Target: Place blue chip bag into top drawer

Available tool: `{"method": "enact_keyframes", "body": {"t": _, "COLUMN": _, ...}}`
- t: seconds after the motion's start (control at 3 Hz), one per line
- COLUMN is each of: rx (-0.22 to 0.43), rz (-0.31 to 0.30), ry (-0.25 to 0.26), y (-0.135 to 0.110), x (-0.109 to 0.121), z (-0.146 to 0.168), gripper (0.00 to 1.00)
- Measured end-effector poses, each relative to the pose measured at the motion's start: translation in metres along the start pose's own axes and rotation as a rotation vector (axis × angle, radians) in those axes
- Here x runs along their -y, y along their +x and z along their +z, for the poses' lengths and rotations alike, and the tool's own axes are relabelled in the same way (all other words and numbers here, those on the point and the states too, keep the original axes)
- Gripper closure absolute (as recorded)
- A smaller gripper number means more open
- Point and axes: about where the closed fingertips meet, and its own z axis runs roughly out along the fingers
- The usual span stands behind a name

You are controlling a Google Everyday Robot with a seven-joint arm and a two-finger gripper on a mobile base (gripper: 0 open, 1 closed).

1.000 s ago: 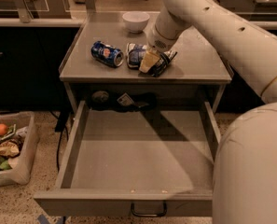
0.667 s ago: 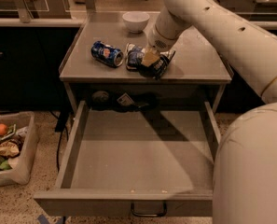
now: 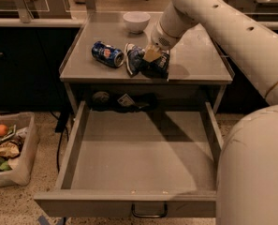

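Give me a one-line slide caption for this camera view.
Gripper at the blue chip bag beside a soda can on the tabletop, top drawer open below.

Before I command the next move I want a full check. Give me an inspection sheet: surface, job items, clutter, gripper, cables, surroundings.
Surface: grey tabletop, three objects on it.
Job's things: blue chip bag lies crumpled on the tabletop, not yet in the drawer; top drawer is pulled open below it, with its handle at the front.
Clutter: blue soda can on its side left of the bag; white bowl at the back; dark items at the drawer's rear, unidentifiable.
Gripper: gripper is down on the bag's top.
Cables: what looks like a dark cable on the floor left of the drawer.
Surroundings: clear bin of scraps on the floor at left.
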Motion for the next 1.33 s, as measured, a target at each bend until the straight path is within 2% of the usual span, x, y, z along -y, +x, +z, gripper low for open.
{"method": "enact_keyframes", "body": {"t": 0.33, "rx": 0.142, "rz": -0.010, "ry": -0.040, "y": -0.010, "x": -0.008, "z": -0.041, "gripper": 1.00}}
{"method": "enact_keyframes", "body": {"t": 0.67, "rx": 0.275, "rz": -0.012, "ry": -0.094, "y": -0.005, "x": -0.023, "z": -0.086, "gripper": 1.00}}
{"method": "enact_keyframes", "body": {"t": 1.0, "rx": 0.359, "rz": -0.017, "ry": -0.153, "y": 0.009, "x": -0.040, "z": -0.119, "gripper": 1.00}}
{"method": "enact_keyframes", "body": {"t": 1.33, "rx": 0.393, "rz": -0.042, "ry": -0.229, "y": 0.022, "x": -0.059, "z": -0.141, "gripper": 1.00}}
